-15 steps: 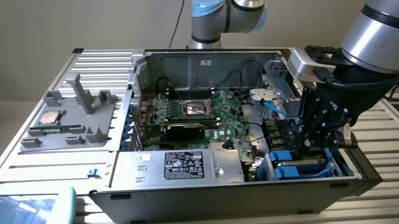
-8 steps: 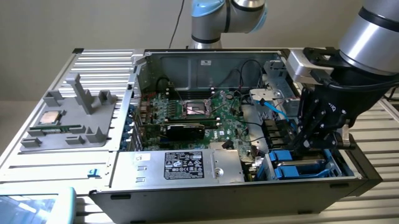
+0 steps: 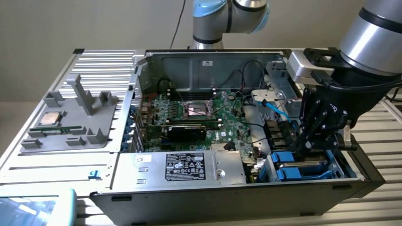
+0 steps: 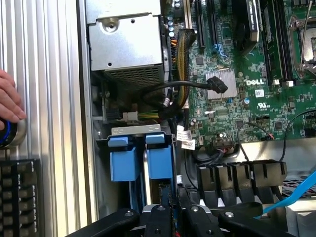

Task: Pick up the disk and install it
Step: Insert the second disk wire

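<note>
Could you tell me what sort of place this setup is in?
Probably a robotics lab bench for computer assembly: an opened grey desktop computer case on a ribbed metal table, its green motherboard exposed, beside a grey parts fixture tray.

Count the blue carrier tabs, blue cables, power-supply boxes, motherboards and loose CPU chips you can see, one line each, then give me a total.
Blue carrier tabs: 2
Blue cable: 1
Power-supply box: 1
Motherboard: 1
CPU chip on the grey tray: 1
Total: 6
</note>
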You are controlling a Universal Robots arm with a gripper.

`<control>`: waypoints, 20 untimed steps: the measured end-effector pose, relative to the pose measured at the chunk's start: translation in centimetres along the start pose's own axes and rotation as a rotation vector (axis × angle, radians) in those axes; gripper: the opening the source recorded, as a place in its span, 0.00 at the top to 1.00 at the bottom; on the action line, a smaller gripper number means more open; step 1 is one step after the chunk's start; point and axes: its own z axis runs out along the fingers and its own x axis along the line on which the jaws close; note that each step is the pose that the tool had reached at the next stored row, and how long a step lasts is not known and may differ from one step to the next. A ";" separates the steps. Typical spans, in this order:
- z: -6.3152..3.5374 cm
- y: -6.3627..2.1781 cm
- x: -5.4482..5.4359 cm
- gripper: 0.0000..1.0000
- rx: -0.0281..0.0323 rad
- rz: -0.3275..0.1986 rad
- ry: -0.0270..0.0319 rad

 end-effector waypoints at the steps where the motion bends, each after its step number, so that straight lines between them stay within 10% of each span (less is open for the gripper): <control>1: 0.00 0.00 0.0 0.84 0.0018 0.000 0.0001; 20: -0.01 0.32 0.1 0.84 0.0184 0.001 0.0012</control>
